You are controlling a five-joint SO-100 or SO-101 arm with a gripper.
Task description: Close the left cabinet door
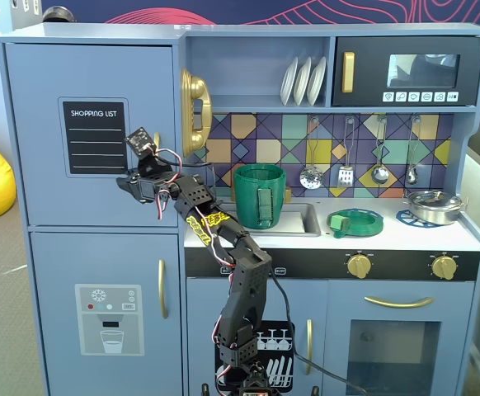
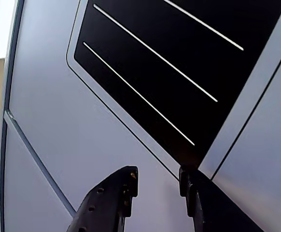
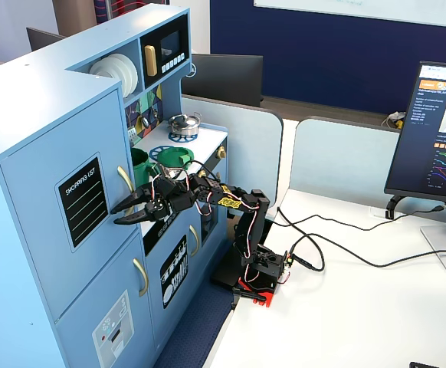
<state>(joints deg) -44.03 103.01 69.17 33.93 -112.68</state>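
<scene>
The left cabinet door [image 1: 42,124] is a light-blue panel with a black "SHOPPING LIST" label [image 1: 94,136]. It lies flush with the cabinet front in both fixed views [image 3: 47,192]. Its gold handle [image 3: 123,180] shows just above the gripper and is mostly hidden behind the arm in the front fixed view. My gripper [image 3: 121,214] is open and empty, its tips pointing at the door just right of the label. In the wrist view the gripper [image 2: 157,176] is close to the door face [image 2: 82,121], under the label's corner [image 2: 179,63]. I cannot tell whether it touches.
Below is the blue door with the water-dispenser graphic [image 1: 108,318]. A gold toy telephone [image 1: 195,111], a green pot [image 1: 259,195] and the black microwave [image 1: 405,70] lie to the right. The arm base [image 3: 257,268] stands on a white desk with cables and a monitor [image 3: 437,130].
</scene>
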